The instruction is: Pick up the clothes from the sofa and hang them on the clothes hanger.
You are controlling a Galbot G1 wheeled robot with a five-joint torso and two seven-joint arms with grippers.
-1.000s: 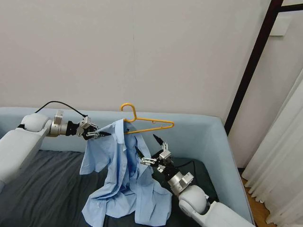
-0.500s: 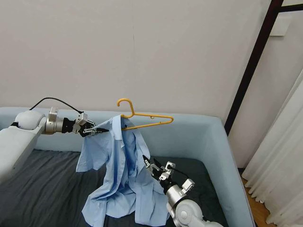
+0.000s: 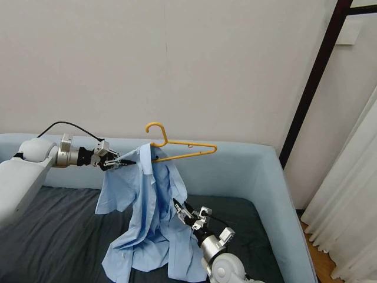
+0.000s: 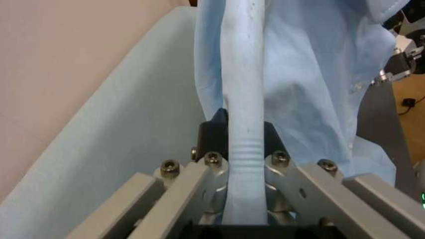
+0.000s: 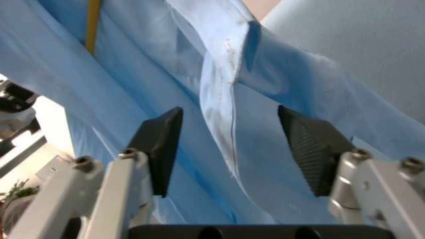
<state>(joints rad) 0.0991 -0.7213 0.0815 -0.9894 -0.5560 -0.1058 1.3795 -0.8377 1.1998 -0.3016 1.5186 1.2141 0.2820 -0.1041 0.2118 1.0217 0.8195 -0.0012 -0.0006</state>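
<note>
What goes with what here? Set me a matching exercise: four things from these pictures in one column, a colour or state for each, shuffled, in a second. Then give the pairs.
Column one
1. left gripper
2. right gripper
3. hanger
4. shirt

Column two
a. open, with a finger on either side of hanging cloth
b. orange, with one end inside the garment
c. light blue, with its lower part lying on the dark seat
d. shut on a fold of cloth

Pairs: 1-d, 2-a, 3-b, 4-c
</note>
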